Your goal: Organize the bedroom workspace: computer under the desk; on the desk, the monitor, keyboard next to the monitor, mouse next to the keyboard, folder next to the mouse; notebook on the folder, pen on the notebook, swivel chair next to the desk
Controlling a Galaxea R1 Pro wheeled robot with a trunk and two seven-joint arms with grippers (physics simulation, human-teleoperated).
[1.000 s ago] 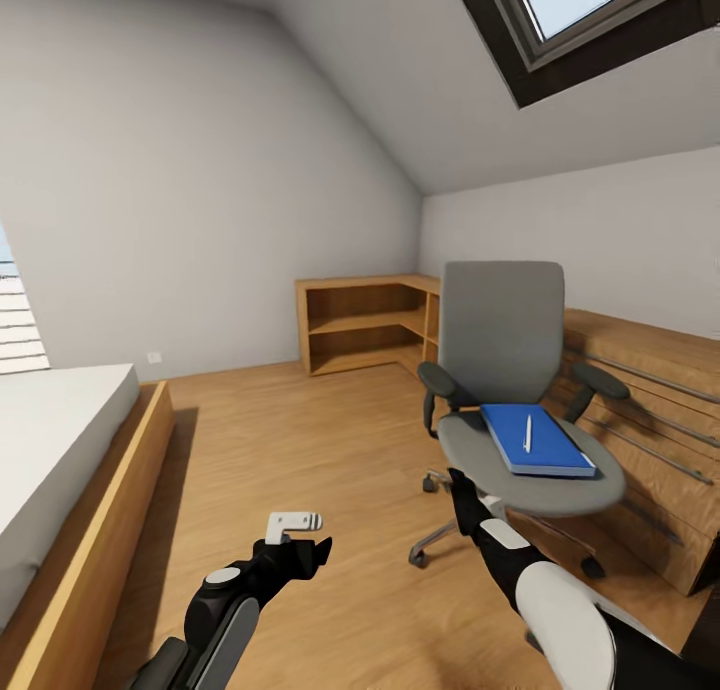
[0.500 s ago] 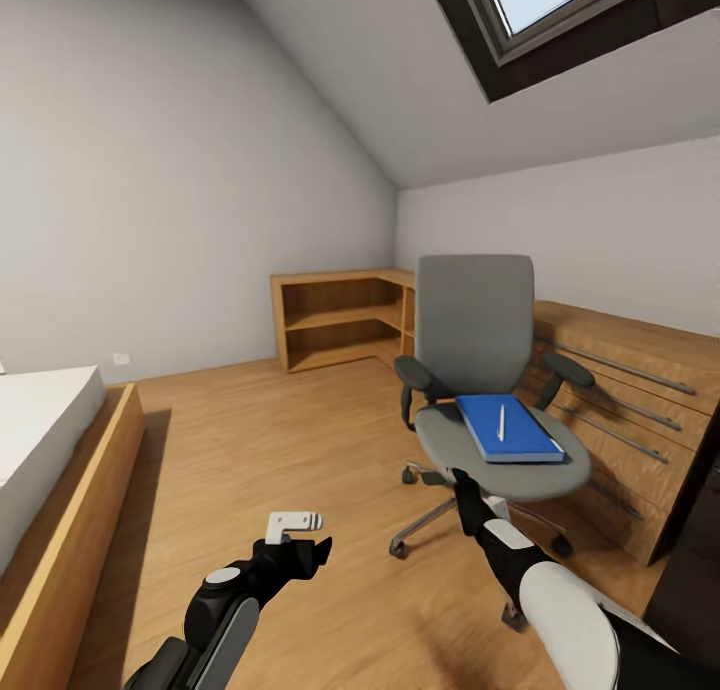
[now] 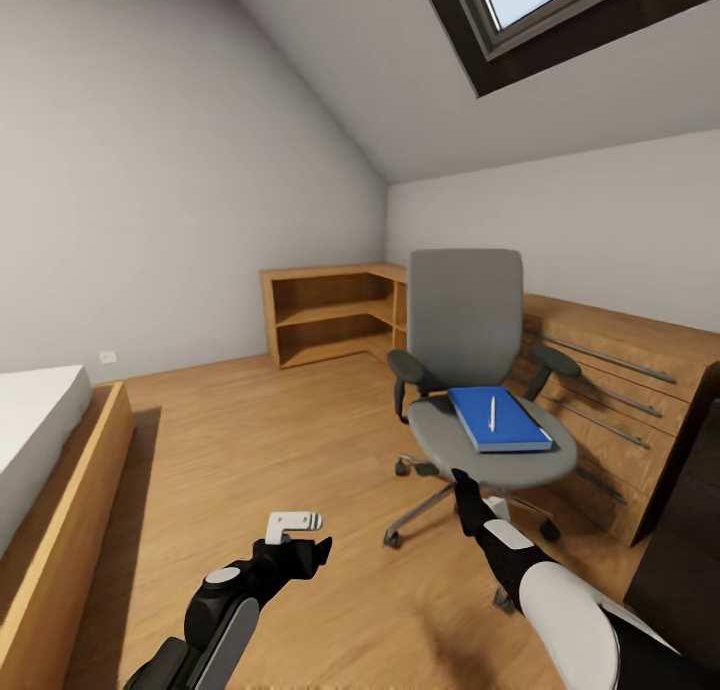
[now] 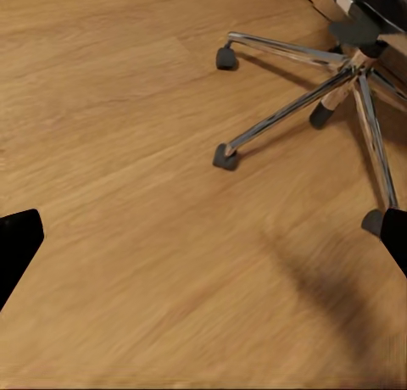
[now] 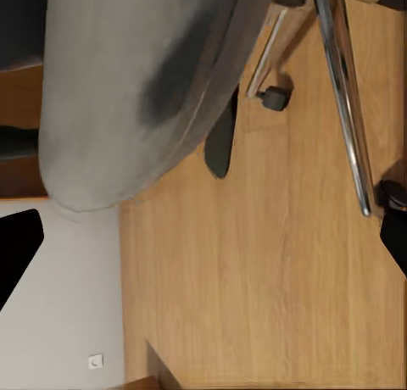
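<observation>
The grey swivel chair (image 3: 466, 322) stands on the wood floor in front of me, slightly to the right. On its seat lies the blue folder (image 3: 497, 419), and the white pen (image 3: 491, 412) rests on top of it. My right gripper (image 3: 466, 492) is open, low in front of the seat's edge, with the grey seat (image 5: 127, 93) and a silver base leg (image 5: 341, 85) close before it. My left gripper (image 3: 304, 535) is open over bare floor left of the chair, facing the star base (image 4: 292, 112). The computer, monitor, keyboard, mouse and notebook are out of view.
Low wooden drawer cabinets (image 3: 610, 390) run along the right wall behind the chair. An open wooden shelf unit (image 3: 325, 315) fills the far corner. A bed with a wooden frame (image 3: 60, 480) lies at the left. A dark black panel (image 3: 690, 530) cuts the right edge.
The camera has turned right and moved on: the window slid out at the left, and a dark panel came in at the right. Both arms hold the same pose.
</observation>
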